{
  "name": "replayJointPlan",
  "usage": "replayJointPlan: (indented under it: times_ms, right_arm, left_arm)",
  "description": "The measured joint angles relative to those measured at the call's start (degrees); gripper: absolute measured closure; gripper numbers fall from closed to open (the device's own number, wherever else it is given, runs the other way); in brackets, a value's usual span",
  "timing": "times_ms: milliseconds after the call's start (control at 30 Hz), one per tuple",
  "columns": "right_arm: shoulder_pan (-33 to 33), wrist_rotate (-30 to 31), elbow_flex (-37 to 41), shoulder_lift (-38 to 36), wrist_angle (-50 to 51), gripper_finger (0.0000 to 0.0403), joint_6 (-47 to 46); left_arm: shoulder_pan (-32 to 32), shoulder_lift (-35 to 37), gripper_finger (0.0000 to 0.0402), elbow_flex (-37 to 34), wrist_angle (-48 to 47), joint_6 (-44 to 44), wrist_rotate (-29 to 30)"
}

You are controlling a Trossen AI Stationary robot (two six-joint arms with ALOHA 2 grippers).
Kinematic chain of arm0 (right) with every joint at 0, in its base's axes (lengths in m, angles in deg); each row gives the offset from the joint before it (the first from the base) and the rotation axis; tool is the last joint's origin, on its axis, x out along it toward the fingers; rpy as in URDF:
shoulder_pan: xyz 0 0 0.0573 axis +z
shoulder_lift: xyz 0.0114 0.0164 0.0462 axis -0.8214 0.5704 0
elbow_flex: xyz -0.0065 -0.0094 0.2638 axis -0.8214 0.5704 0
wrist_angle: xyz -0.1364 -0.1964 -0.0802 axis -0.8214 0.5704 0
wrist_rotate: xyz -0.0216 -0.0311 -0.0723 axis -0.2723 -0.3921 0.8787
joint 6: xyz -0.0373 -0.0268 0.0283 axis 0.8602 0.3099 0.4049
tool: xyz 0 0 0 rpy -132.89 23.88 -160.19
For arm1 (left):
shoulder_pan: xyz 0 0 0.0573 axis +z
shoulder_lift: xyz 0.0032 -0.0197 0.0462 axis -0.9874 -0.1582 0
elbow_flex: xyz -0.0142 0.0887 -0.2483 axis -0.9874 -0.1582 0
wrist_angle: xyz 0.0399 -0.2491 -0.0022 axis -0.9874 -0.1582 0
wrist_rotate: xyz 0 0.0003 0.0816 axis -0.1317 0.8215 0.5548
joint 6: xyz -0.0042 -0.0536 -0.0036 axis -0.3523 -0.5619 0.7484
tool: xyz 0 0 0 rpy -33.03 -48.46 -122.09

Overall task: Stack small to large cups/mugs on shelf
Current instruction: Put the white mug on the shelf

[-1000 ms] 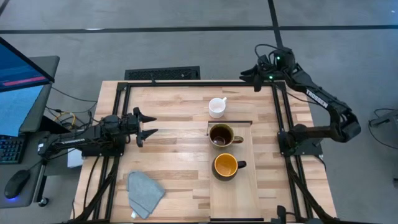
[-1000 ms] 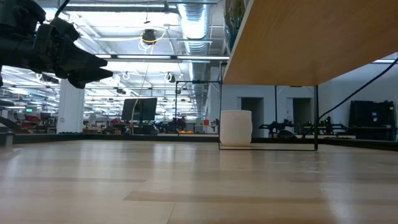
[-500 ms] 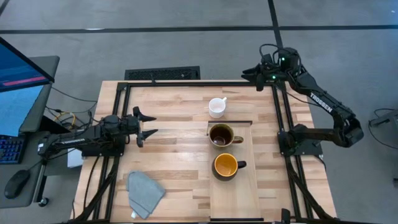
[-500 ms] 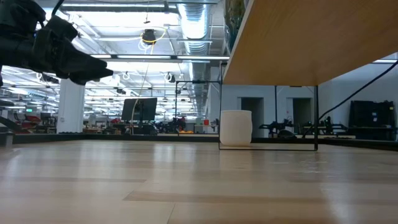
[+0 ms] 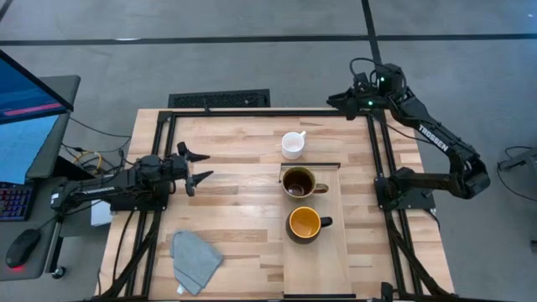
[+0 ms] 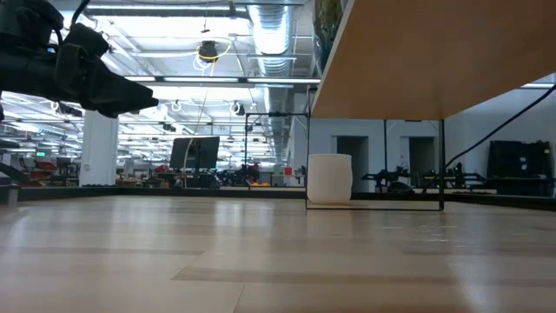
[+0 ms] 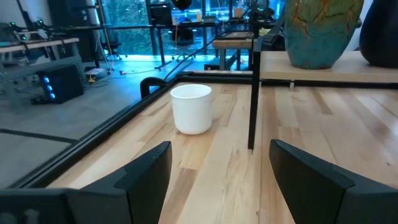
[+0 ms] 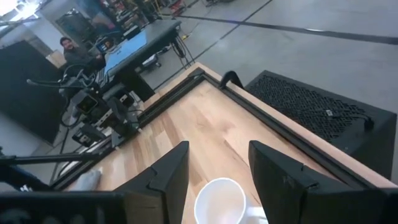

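Observation:
A small white mug [image 5: 293, 144] stands upright on the tabletop just beyond the far end of the pale wooden shelf [image 5: 336, 260]. It also shows in the low view [image 6: 330, 178], left wrist view [image 7: 191, 109] and right wrist view [image 8: 219, 200]. A glossy brown mug [image 5: 297, 182] and a yellow-inside mug [image 5: 304, 223] stand on the shelf, which is raised on black posts [image 7: 253, 93]. My left gripper [image 5: 200, 167] is open and empty at the table's left, pointing at the white mug. My right gripper [image 5: 333, 100] is open and empty above the far edge, to the right of and beyond the white mug.
A grey-blue cloth [image 5: 195, 258] lies at the table's near left. A black frame [image 5: 252, 111] runs along the table's edges. A monitor [image 5: 29, 101] stands off the left side. A person [image 8: 65, 46] shows far off in the right wrist view.
My right gripper has risen slightly, staying above the far edge and open. The mugs have not moved.

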Motion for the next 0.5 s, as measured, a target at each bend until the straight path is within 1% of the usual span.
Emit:
replayJointPlan:
  times_ms: [233,333,500]
  right_arm:
    - [1.39,1.84,0.0,0.19,0.65,0.0214,-0.86]
    - [2.24,1.79,0.0,0.66,0.62,0.0214,-4.18]
    - [4.21,1.51,0.0,1.54,1.19,0.0214,-4.21]
  left_arm:
    - [0.02,0.0,0.0141,0.0,0.04,0.39,0.17]
    - [0.02,0.0,0.0141,0.0,0.05,2.04,0.42]
    - [0.02,0.0,0.0141,0.0,0.34,3.59,2.1]
